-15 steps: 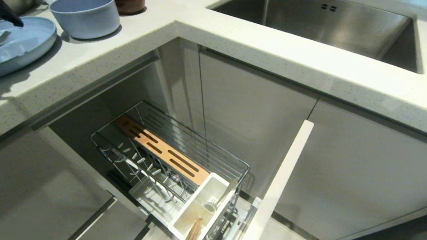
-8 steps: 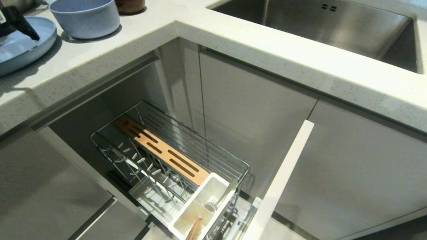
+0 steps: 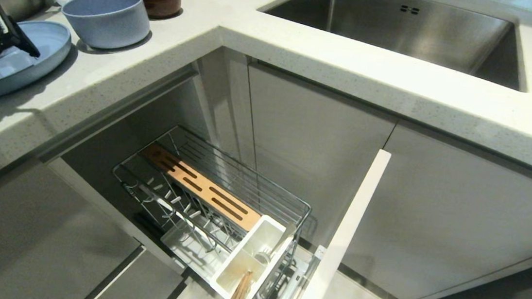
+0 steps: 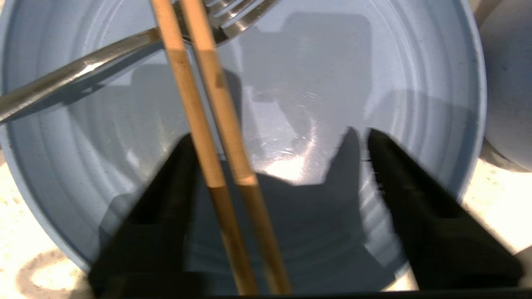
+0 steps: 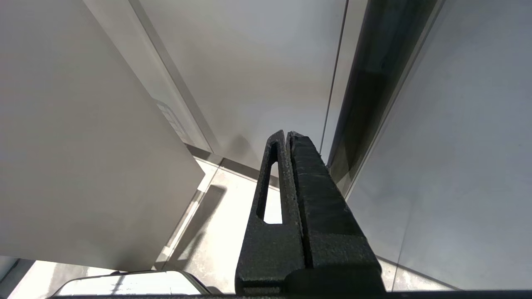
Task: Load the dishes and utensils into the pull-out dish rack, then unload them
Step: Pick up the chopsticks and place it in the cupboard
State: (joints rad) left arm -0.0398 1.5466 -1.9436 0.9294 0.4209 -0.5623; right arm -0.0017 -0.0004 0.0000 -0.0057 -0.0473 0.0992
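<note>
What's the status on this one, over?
Left hand open, straddling chopsticks on plate. Right hand shut, parked. Fork lies under chopsticks.

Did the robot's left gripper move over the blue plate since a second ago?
Yes. The left gripper has come down a little over the plate; the blue bowl stayed put. It now straddles the chopsticks, jaws open.
</note>
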